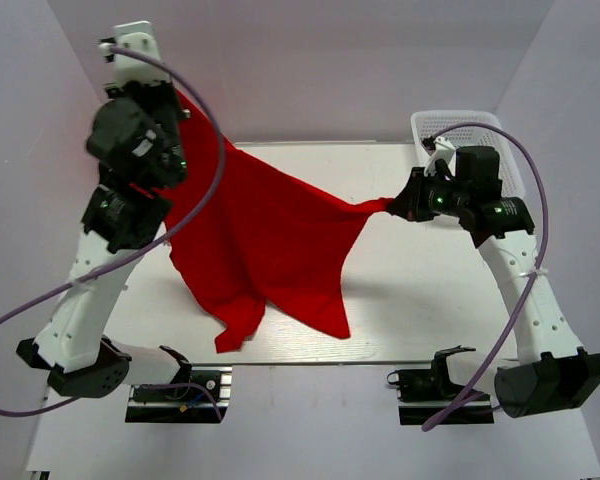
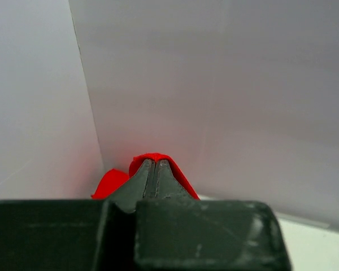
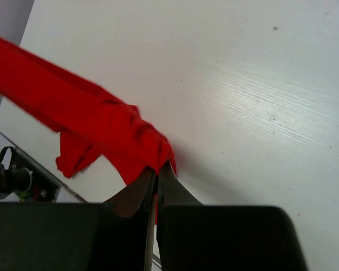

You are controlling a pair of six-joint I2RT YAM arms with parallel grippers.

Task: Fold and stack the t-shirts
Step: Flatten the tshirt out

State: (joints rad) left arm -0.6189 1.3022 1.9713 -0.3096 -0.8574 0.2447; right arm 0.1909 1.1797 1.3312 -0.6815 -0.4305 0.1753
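L gripper [image 2: 155, 164]: jaws pressed together, no real gap, w/ a fold of red cloth pinched at the tips and bulging over them. R gripper [image 3: 158, 168]: same, jaws closed tight on a bunched bit of the shirt [image 1: 260, 230]. The cloth wads up at the tips, then runs off as a taut band toward the upper left of the R wrist view.

Outward: the shirt hangs stretched btw the two grips. L end is held high, near the back-left corner by the wall. R end sits lower, over the right side of the table [image 1: 420, 300]. The top edge slopes from L down to R. Below it the fabric drapes in loose folds, w/ two pointed tails toward the near edge. The lower part seems to rest on the table; can't tell how much. Which parts are pinched (shoulder, hem, sleeve): can't tell. Only one shirt in view, no folded stack. Basket [image 1: 460, 125] is at back right, behind the R gripper and apart from the cloth.

Step, as I read it: opening the shirt out before the 1st fold, so the task is early.

Next move probably calls for:
- levelling the two grips;
- holding tension;
- lowering so the cloth lies flat mid-table, then letting go and regripping to fold.
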